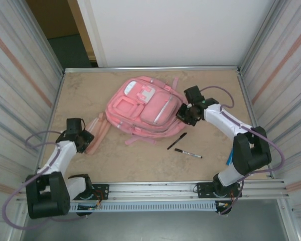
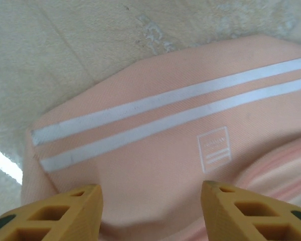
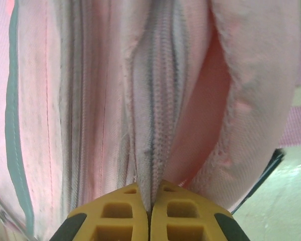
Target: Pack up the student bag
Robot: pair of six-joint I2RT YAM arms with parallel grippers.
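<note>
Ok, top view: student bag [image 1: 143,108] lies flat in the mid of the desk [image 1: 140,165], a bit toward the far side, front pockets up, white patch at the far-left end. Right arm reaches across to the bag's right edge, and the right fingers [image 1: 184,114] are on it. From the wrist cam, the right fingers [image 3: 121,213] are pressed tight together w/ no gap, pinching a ridge of zip tape on the bag [image 3: 80,100]. Beside that ridge the fabric parts into a darker pink slot. My read: that pinch is just a brief pull on the lip, tho I can't tell how far the zip is undone. Over on the left, the small pink pouch [image 1: 98,133] lies slanted just beside the bag's left edge; touching or not, can't say. Left fingers [image 1: 85,140] hang at its near end. Left wrist cam: left fingers [image 2: 65,213] stand apart, nothing clamped, w/ the pouch [image 2: 165,150], white stripes and all, running under the gap between them. They're spread along the pouch's long way, and it's prob the next thing to go in. Contact w/ the fabric? Can't tell from here. A black pen [image 1: 176,141] and a 2nd pen [image 1: 188,153] lie loose on the desk near the right arm, close to each other, not packed yet. So early going, I'd judge: bag first, pouch next, pens after.
</note>
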